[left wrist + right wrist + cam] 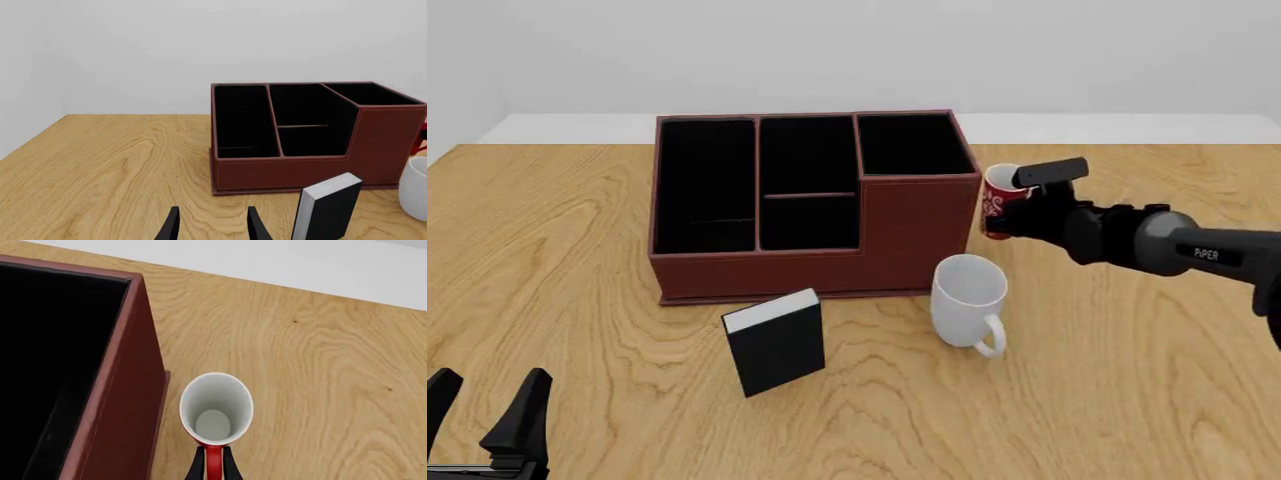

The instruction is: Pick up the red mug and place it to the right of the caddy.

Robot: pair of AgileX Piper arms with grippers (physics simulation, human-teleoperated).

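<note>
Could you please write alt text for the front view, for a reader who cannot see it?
The right gripper holds the red mug just right of the caddy on a wooden table. A white mug and a small black book stand in front of the caddy; the left gripper waits open at lower left.

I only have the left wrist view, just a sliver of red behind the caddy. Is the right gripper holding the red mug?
Observer: Yes, the right gripper is shut on the red mug's handle.
Operator: Is it upright?
Observer: Yes, upright, just right of the caddy, beside its wall.
Operator: What's inside it?
Observer: Nothing; the right wrist view shows a bare white inside.
</note>
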